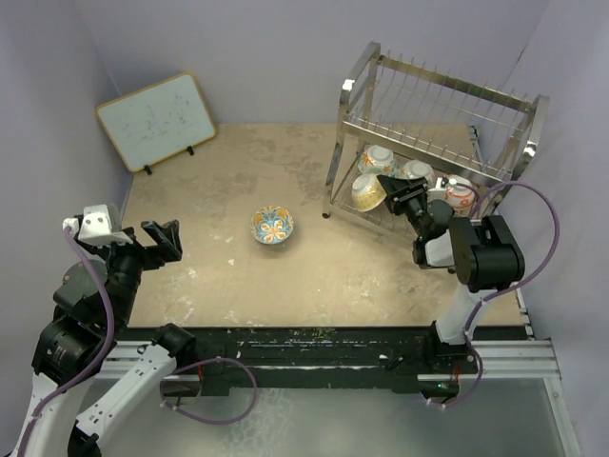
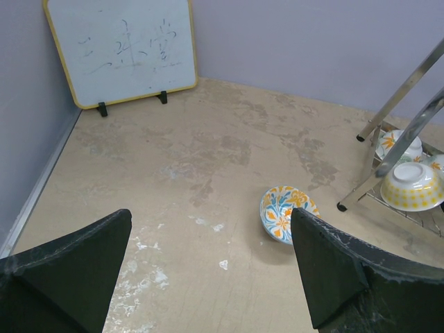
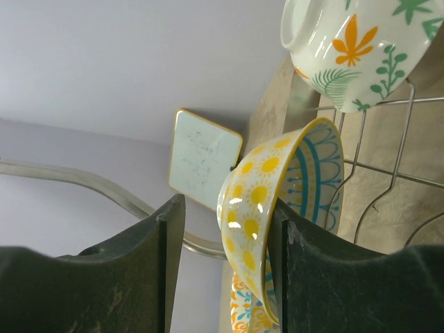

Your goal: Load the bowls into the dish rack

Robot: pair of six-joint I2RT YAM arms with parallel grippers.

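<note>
A whiteboard [image 1: 157, 121] leans against the back wall, far to the left of the dish rack [image 1: 438, 119]. The left gripper [image 1: 162, 238] hangs over the near left part of the table [image 1: 219, 171], also well left of the rack, with its jaws spread wide and nothing between them. Between that gripper and the rack, one floral bowl [image 1: 273, 226] sits upright on the table with its blue-and-orange inside facing up. It lies left of the rack's front leg and clear of it.

Four more bowls [image 1: 416, 171] rest in the rack's lower tier. The right gripper [image 1: 395, 188] reaches into that tier from the rack's near side. Its jaws are parted and astride the rim of the yellow-spotted bowl [image 3: 253, 208], which sits upside down, slightly tilted, at the tier's left end. In the right wrist view, one finger [image 3: 340, 277] is close against the bowl's blue-striped inside, while a gap shows between the other finger and the spotted outside. A leaf-patterned bowl [image 3: 354, 48] sits on the rack's wires just beyond the spotted one.
</note>
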